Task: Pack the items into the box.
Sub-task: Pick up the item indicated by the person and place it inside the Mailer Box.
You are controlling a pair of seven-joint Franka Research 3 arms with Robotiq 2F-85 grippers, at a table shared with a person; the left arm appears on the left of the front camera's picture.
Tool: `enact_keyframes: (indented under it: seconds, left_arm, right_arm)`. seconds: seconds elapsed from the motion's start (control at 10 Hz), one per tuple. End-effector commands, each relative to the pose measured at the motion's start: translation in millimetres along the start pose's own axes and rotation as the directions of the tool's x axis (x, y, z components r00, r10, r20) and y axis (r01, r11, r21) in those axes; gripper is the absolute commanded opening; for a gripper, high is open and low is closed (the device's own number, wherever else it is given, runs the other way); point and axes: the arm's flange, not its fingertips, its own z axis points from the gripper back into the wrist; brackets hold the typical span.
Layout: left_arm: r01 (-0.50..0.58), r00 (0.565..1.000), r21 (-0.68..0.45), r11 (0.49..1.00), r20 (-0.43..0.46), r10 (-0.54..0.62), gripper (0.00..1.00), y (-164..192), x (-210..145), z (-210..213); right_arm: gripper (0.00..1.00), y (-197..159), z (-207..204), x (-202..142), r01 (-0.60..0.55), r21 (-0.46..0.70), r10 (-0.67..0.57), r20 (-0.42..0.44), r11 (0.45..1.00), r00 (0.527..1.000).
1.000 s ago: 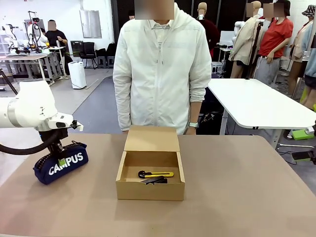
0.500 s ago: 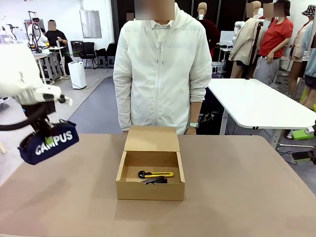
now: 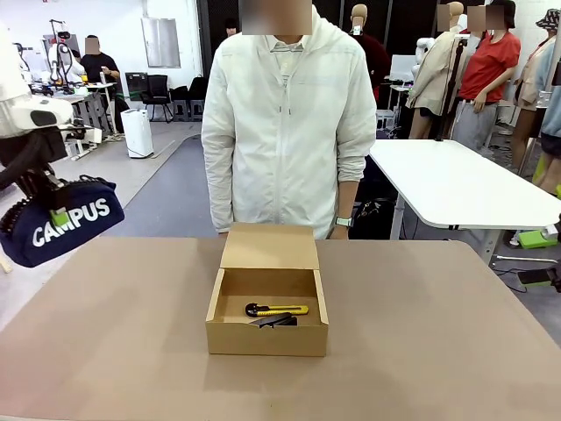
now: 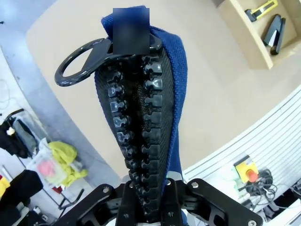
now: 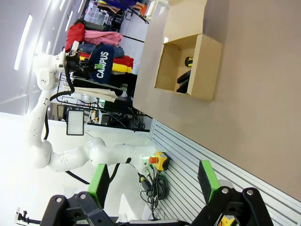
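Front view, near to far: 1 table (image 3: 438,342), 1 box (image 3: 267,337) at mid-table with its lid flap up at the far side, and 2 items inside it: 1 utility knife (image 3: 279,310) and 1 stapler (image 3: 273,321) just in front of it. 1 pencil case (image 3: 70,226) hangs in the air at far left, clear of the table and well apart from the box. The left gripper (image 3: 55,212) is clamped tight on its top. 1 person (image 3: 285,132) stands behind the box.

Versus one second back, the pencil case was on the table at the left with the gripper on it. Now it is lifted well up and further left. Box, knife and stapler are unmoved.

Left wrist view: the left gripper (image 4: 149,184) pinches the pencil case (image 4: 175,75) along its zip, and the fingertips are pressed against the outside of the fabric. The box (image 4: 244,40), stapler (image 4: 275,32) and knife (image 4: 260,8) sit in the top right corner, with the knife cut off by the edge.

Right wrist view: the right gripper (image 5: 153,181) has its fingers spread wide with nothing between them. The box (image 5: 207,70) and the held pencil case (image 5: 101,61) are farther off.

Hard to see in the front view: the stapler is half hidden by the box's front wall, the case's left end is cut by the frame, and the person's hands are partly hidden by the table's far edge.
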Motion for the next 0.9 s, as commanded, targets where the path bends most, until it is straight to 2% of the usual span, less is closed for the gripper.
enact_keyframes:
  seconds: [0.0,0.2,0.3,0.4,0.5,0.6,0.7,0.8]
  left_arm:
    - [-0.006,1.0,0.001,1.0,-0.013,0.006,0.0,7,9,-17]
    - [0.001,1.0,-0.007,1.0,-0.013,-0.001,0.0,2,5,-12]
    - [0.17,0.985,-0.004,0.985,0.01,-0.17,0.0,-28,26,-14]
    - [0.358,0.933,0.021,0.934,0.022,-0.358,0.0,-73,60,-19]
    - [0.58,0.813,0.003,0.815,0.069,-0.578,0.0,-124,97,-28]
    - [0.72,0.691,-0.019,0.694,0.121,-0.713,0.0,-162,124,-38]
    - [0.815,0.578,-0.044,0.578,0.129,-0.805,0.0,-201,146,-53]
    - [0.894,0.448,-0.052,0.445,0.144,-0.882,0.0,-239,160,-66]
  right_arm:
    - [1.0,0,2,-1,-0.016,0.003,0.016,-0.006,1.0,1.0]
    - [1.0,0,2,-1,-0.016,0.003,0.016,-0.006,1.0,1.0]
    - [1.0,0,2,-1,-0.016,0.003,0.016,-0.006,1.0,1.0]
    - [1.0,0,2,-1,-0.016,0.003,0.016,-0.006,1.0,1.0]
    - [1.0,0,2,-1,-0.016,0.003,0.016,-0.006,1.0,1.0]
    - [1.0,0,2,-1,-0.016,0.003,0.016,-0.006,1.0,1.0]
    - [1.0,0,2,-1,-0.016,0.003,0.016,-0.006,1.0,1.0]
    - [1.0,0,2,-1,-0.016,0.003,0.016,-0.006,1.0,1.0]
